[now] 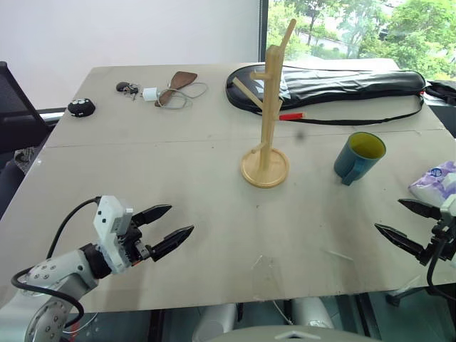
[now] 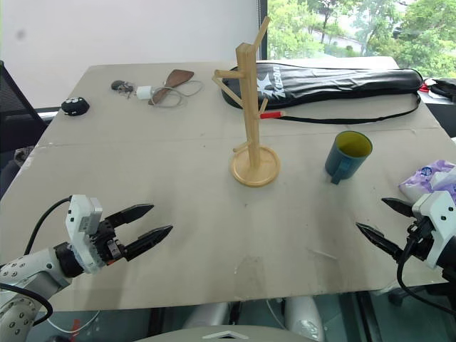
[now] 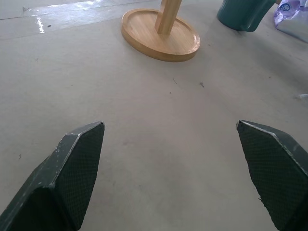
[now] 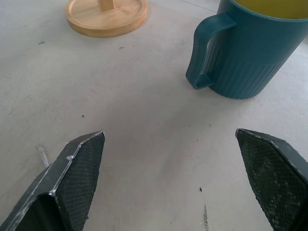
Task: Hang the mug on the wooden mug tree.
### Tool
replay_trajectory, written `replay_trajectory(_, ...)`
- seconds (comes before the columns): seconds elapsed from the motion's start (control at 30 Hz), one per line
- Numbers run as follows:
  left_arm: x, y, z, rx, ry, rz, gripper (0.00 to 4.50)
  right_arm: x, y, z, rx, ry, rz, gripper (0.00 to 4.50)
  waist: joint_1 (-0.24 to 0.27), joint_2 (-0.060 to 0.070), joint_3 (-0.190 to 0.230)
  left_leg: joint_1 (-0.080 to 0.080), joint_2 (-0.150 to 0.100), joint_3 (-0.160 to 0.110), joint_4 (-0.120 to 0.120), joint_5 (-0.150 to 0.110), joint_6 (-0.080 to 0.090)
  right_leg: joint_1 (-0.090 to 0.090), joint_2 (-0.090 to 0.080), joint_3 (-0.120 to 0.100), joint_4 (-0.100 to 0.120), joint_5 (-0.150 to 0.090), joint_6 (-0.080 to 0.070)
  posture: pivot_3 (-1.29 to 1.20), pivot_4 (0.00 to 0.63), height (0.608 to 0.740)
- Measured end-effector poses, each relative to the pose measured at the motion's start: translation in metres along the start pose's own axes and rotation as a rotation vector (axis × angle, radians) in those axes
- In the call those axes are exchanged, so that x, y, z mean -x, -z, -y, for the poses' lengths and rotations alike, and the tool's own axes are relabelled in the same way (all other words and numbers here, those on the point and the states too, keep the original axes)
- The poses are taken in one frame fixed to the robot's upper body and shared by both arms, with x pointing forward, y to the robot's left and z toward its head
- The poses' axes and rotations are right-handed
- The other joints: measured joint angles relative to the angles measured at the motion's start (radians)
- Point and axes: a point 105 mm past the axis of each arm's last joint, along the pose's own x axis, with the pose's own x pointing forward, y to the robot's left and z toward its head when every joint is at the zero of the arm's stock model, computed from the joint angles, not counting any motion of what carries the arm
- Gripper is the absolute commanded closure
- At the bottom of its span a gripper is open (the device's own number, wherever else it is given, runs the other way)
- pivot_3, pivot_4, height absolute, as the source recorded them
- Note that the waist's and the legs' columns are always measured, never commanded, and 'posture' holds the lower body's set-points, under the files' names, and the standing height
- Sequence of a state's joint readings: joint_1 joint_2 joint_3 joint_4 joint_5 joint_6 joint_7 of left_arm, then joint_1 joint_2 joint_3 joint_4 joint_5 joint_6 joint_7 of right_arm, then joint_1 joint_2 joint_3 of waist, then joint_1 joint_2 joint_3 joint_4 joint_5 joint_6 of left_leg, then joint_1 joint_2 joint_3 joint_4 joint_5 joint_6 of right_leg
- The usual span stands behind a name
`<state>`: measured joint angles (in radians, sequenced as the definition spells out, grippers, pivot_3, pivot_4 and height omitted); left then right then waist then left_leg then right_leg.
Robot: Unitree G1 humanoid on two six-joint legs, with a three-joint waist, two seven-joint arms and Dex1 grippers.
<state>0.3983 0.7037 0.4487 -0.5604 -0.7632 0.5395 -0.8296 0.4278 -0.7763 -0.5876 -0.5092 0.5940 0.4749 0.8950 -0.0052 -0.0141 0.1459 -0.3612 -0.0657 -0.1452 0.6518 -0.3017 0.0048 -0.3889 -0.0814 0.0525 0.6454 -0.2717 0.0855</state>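
So you've got the mug [image 1: 359,157] sitting upright on the worktop [image 1: 178,178] at the right of the frame, handle turned toward the lower left, yellow inside showing. Your right claw [image 1: 403,222] hangs at the lower right edge, fingers spread wide with nothing between them, and the mug sits up and a bit left of it, well apart. From the right wrist camera the mug is just ahead of the fingertips, handle facing that claw.

The wooden mug tree [image 1: 266,114] stands mid-frame, left of the mug, its round base flat on the worktop and all pegs bare.

Your left claw [image 1: 172,226] is down in the lower left, also wide open and holding nothing, pointing toward the tree's base but well short of it.
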Motion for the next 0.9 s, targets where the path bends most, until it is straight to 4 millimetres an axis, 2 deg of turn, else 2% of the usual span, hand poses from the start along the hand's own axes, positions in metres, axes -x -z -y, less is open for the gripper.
replay_trajectory(0.1, -0.004, -0.004, 0.001, -0.015, 0.016, 0.02, 0.0, -0.002, 0.001, 0.001, -0.007, 0.012, -0.004, 0.1, 0.0, 0.0, 0.0, 0.0, 0.0, 0.0, 0.0, 0.0, 0.0, 0.0, 0.0, 0.0, 0.0, 0.0, 0.0, 0.0, 0.15, 0.74)
replay_trajectory(0.13, -0.012, -0.018, 0.006, -0.064, 0.074, 0.092, 0.0, -0.009, -0.002, 0.003, -0.022, 0.023, 0.003, 0.1, 0.001, 0.0, 0.0, 0.0, 0.0, 0.0, 0.001, 0.001, -0.001, 0.0, 0.0, 0.0, 0.0, 0.0, 0.0, 0.0, 0.15, 0.74)
replay_trajectory(0.2, -0.016, -0.034, 0.016, -0.115, 0.152, 0.181, 0.0, -0.017, -0.011, 0.005, -0.032, 0.03, 0.027, 0.1, 0.002, 0.0, 0.0, 0.0, 0.0, 0.0, 0.001, 0.001, -0.001, 0.001, 0.0, 0.0, 0.0, 0.0, 0.0, 0.0, 0.15, 0.74)
replay_trajectory(0.3, -0.017, -0.049, 0.032, -0.119, 0.274, 0.315, 0.0, -0.026, -0.017, 0.004, -0.04, 0.015, 0.049, 0.1, -0.002, 0.0, 0.0, 0.0, 0.0, 0.0, 0.001, 0.001, -0.001, 0.0, 0.0, 0.0, 0.0, 0.0, 0.0, 0.0, 0.15, 0.74)
replay_trajectory(0.4, -0.016, -0.049, 0.044, -0.122, 0.393, 0.308, 0.0, -0.037, -0.019, 0.002, -0.016, -0.015, 0.057, 0.1, -0.005, 0.001, 0.0, -0.001, 0.0, 0.0, 0.0, 0.001, -0.001, 0.0, 0.001, 0.0, -0.001, 0.0, 0.0, 0.0, 0.15, 0.74)
replay_trajectory(0.57, -0.011, -0.044, 0.063, -0.134, 0.582, 0.225, 0.0, -0.057, -0.015, 0.013, -0.03, -0.048, 0.051, 0.1, -0.007, 0.002, 0.0, 0.0, 0.0, 0.0, 0.0, 0.001, -0.001, 0.0, 0.0, 0.0, -0.001, 0.0, 0.0, 0.0, 0.15, 0.74)
replay_trajectory(0.73, -0.01, -0.043, 0.066, -0.135, 0.598, 0.222, 0.0, -0.077, 0.0, 0.018, -0.059, -0.076, 0.047, 0.1, -0.006, 0.002, 0.0, 0.0, 0.0, 0.0, 0.0, 0.001, -0.001, 0.0, 0.001, -0.001, -0.001, 0.0, 0.0, 0.0, 0.15, 0.74)
replay_trajectory(0.9, -0.009, -0.04, 0.068, -0.132, 0.593, 0.213, 0.0, -0.087, 0.012, 0.023, -0.078, -0.091, 0.045, 0.1, -0.007, 0.002, 0.0, 0.0, 0.0, 0.0, 0.0, 0.001, -0.001, 0.0, 0.0, 0.0, -0.001, 0.0, 0.0, 0.0, 0.15, 0.74)
